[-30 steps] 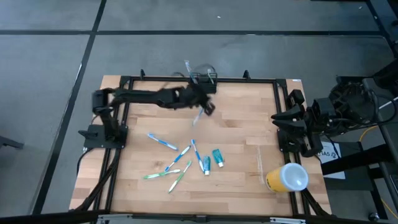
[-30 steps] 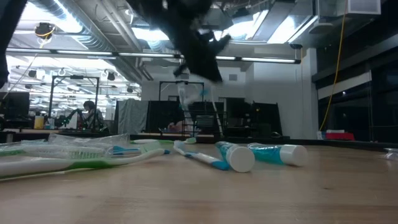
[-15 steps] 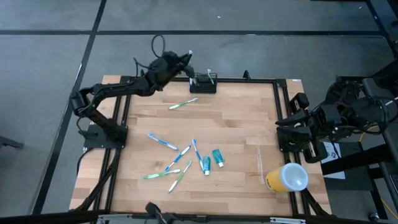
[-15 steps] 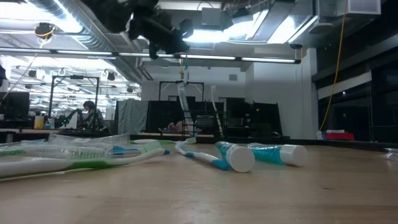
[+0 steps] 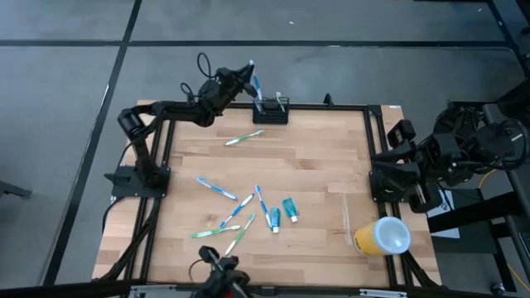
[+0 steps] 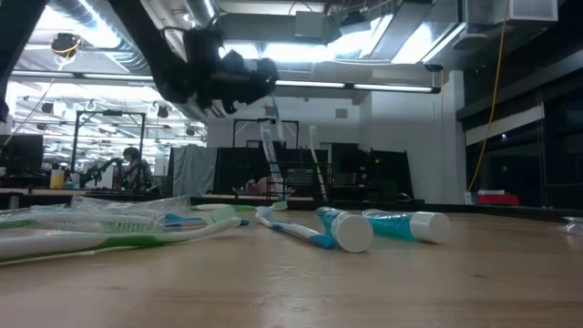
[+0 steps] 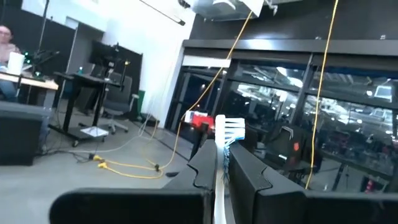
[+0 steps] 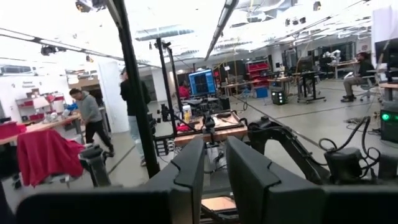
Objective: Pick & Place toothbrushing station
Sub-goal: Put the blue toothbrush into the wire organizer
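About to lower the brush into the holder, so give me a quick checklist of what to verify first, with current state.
1. Left tool shut on the white toothbrush with blue bristles: ok.
2. Brush over the small black wire-mesh holder: cannot tell; it sits just beside it in the high view.
3. Holder upright at the table's far edge: ok.
4. Green toothbrush lying clear of the holder: ok.
5. Right tool held high over the table's right edge: ok.
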You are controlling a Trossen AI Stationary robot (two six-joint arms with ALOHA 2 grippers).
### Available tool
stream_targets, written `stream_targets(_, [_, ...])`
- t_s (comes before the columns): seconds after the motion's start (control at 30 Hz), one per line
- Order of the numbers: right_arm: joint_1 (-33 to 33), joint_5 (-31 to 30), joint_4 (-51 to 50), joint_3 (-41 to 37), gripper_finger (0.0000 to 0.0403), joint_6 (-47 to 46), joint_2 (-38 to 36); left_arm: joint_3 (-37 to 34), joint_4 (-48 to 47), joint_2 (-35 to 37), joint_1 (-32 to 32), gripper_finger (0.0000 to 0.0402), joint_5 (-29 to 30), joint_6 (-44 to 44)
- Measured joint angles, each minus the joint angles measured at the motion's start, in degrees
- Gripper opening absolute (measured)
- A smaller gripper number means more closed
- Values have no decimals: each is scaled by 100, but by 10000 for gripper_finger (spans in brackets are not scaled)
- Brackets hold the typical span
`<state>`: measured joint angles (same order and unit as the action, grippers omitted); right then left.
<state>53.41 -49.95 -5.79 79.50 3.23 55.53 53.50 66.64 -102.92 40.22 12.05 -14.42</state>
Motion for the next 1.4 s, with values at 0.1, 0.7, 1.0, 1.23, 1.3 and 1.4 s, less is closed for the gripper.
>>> stream_targets(0.1, [-1,-50,45,0,70,-1,0,71,10,-274,13,13,34,223])
stream_targets(0.7, [-1,-213,198,0,70,18,-2,89,71,-399,64,13,-146,973])
stream_targets(1.0, [-1,-213,239,0,70,25,-6,89,44,-401,59,13,-170,989])
stream_targets(1.23, [-1,-213,240,0,70,47,-39,89,-22,-805,38,14,-193,866])
stream_targets(1.3, [-1,-213,242,0,70,46,-42,87,147,-929,14,29,-291,830])
stream_targets(1.4, [-1,-213,248,0,70,43,-42,87,484,-1015,-54,66,-321,901])
